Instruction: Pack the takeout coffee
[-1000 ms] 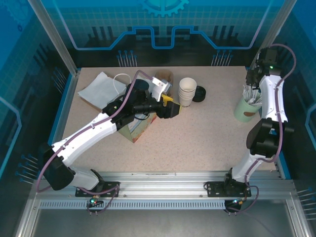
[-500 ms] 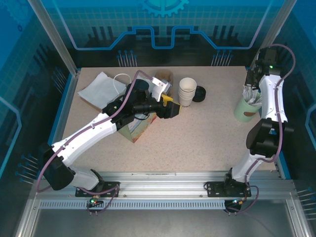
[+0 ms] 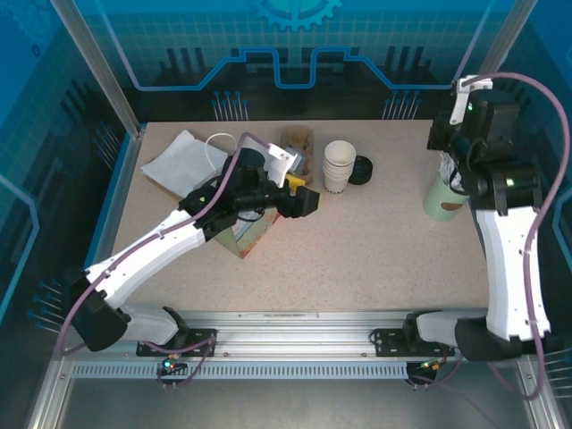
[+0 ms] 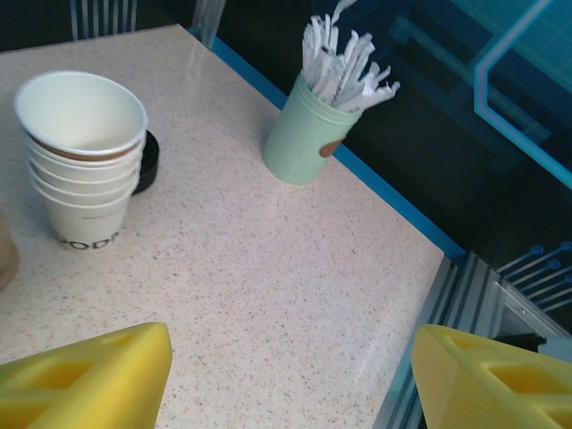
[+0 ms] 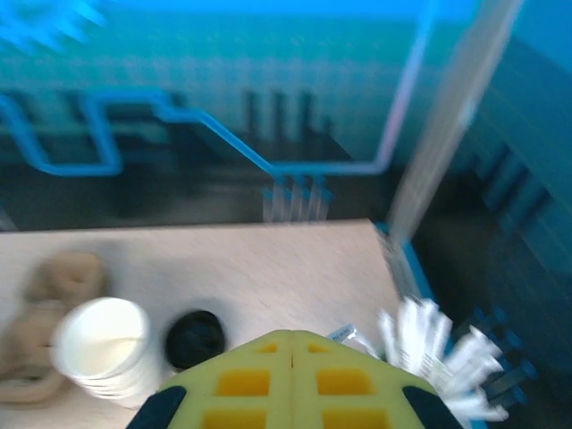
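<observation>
Right wrist view has the right gripper (image 5: 293, 344) with its yellow fingers pressed flat together, where a second ago they stood partly apart. The whole right arm has also lifted and swung nearer the camera from its folded pose at the far right corner of the table (image 3: 375, 241). A white wrapper end lies right at the fingertips; whether it is pinched between them I cannot tell. Just below and to the right is the mint green cup (image 4: 304, 134), near the right edge, stuffed with white wrapped sticks (image 4: 344, 63). This closing looks like a try for one stick, likely part of the packing job. The left gripper (image 4: 290, 357) hangs wide apart over the middle of the table with only bare tabletop between its fingers, and has barely shifted. The takeout coffee I cannot place for certain. A brown shape (image 3: 299, 141) stands near the far edge, partly behind the left wrist and just left of the white cups (image 4: 80, 152). It shows no black lid and could be a carrier instead. Packing the coffee itself seems yet to begin. By count there are two arms and one stack of about five nested white cups. One loose black lid (image 5: 195, 338) touches its right side. There is one mint cup with sticks too many to count. The pale upper part of one open takeout bag (image 3: 179, 159) lies at the far left corner. Its greenish-brown printed side sits under the left forearm.
</observation>
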Controlling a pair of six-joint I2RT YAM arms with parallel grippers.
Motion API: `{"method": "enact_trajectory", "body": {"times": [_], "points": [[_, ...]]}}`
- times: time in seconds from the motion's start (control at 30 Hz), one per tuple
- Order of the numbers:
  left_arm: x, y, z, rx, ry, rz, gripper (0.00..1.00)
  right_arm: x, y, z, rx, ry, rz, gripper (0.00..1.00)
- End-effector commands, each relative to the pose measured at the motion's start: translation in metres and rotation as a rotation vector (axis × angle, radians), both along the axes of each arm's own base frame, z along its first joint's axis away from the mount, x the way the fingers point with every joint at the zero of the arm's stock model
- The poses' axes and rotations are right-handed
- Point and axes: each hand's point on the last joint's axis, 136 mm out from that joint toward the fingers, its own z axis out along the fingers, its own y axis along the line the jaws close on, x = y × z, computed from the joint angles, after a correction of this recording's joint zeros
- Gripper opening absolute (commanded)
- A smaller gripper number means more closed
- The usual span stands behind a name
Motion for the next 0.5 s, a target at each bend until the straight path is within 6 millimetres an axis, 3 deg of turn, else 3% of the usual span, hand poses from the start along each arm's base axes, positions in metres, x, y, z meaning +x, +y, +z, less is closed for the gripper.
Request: {"method": "enact_trajectory", "body": {"times": [0.0, 0.13, 0.23, 0.47], "points": [[-0.011, 0.031, 0.030, 0.025, -0.090, 0.085, 0.73, -0.010, 0.053, 0.032, 0.082, -0.104, 0.201, 0.00], [-0.013, 0.073, 0.048, 0.046, -0.109, 0.210, 0.73, -0.027, 0.137, 0.061, 0.188, -0.175, 0.539, 0.00], [-0.013, 0.107, 0.060, 0.040, -0.103, 0.306, 0.72, -0.031, 0.183, 0.073, 0.229, -0.190, 0.707, 0.00], [-0.018, 0.175, 0.078, 0.090, -0.133, 0.511, 0.73, -0.023, 0.271, 0.067, 0.284, -0.114, 0.950, 0.00]]}}
